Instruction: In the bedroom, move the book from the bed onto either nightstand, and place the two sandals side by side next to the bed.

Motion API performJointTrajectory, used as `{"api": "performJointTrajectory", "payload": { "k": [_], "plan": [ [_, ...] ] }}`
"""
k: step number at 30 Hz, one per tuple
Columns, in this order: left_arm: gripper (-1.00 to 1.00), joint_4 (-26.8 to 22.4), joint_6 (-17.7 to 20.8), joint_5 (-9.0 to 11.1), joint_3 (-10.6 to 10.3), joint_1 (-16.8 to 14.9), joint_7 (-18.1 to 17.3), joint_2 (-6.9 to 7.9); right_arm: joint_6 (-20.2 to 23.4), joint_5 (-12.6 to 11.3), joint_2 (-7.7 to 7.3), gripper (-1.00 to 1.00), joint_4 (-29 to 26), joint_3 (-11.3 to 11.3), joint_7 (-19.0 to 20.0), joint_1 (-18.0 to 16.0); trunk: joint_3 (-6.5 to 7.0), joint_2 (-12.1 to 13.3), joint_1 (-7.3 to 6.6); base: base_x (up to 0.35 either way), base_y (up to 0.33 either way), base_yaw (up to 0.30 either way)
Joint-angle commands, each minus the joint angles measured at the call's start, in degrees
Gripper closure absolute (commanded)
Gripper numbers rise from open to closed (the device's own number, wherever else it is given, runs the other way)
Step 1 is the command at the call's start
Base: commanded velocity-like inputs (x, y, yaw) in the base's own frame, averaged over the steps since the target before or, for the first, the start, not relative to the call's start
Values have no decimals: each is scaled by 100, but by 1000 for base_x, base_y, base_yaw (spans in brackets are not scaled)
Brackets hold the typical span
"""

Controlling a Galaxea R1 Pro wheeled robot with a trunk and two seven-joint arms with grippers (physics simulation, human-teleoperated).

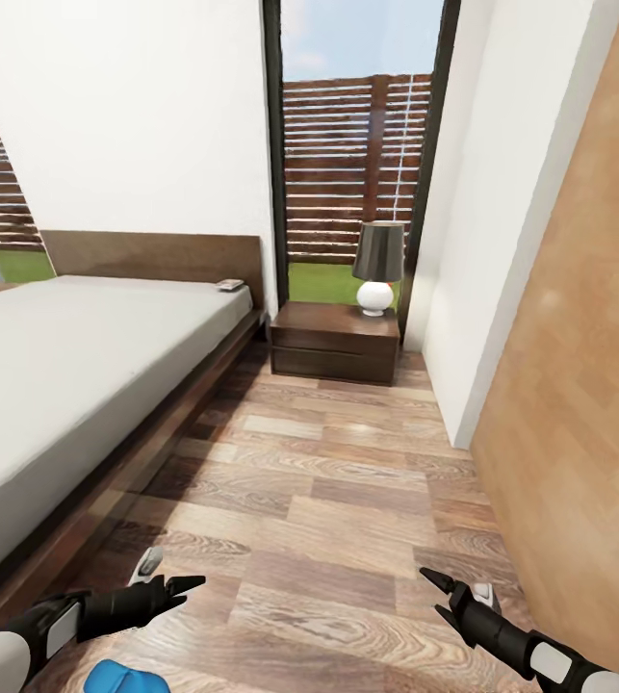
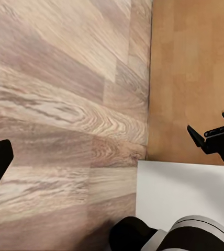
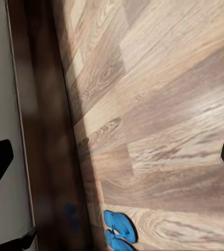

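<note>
The head view looks down a strip of brown wood-plank floor [image 1: 348, 500] between a large low platform bed with a dark wood frame and bare light-grey mattress [image 1: 68, 375] on the left and a light wood panel [image 1: 588, 385] on the right. At the far corner of the mattress, near the flat headboard, lies a small thin book [image 1: 229, 284]; its cover is too small to read. Just beyond the bed's head stands a low dark-brown wooden nightstand with two drawer fronts [image 1: 333, 351], carrying a table lamp with a white round base and dark shade [image 1: 377, 265]. Behind it a tall black-framed window shows grass and a slatted fence.

The left hand [image 1: 169, 587] hovers over the floor near the bed frame, fingers spread and empty. The right hand [image 1: 444, 592] hangs over the floor near the panel, also spread and empty.

Bright blue flip-flop sandals [image 3: 118, 230] lie on the floor close beside the bed frame, touching each other; a blue edge [image 1: 126, 677] shows below the left hand.
</note>
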Motion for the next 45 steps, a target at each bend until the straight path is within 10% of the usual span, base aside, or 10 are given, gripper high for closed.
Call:
{"api": "performJointTrajectory", "payload": {
  "k": [1, 45],
  "plan": [
    [-100, -2, 60, 17, 2, -1, -16, 2, 46, -5, -2, -100, 20, -48, 14, -9, -5, -2, 0, 82, 0, -232],
    [-100, -2, 60, 18, 3, -1, -15, -8, 41, 7, -3, -100, 27, -75, 12, -9, -5, -2, 0, 92, 0, -35]
  ]
}}
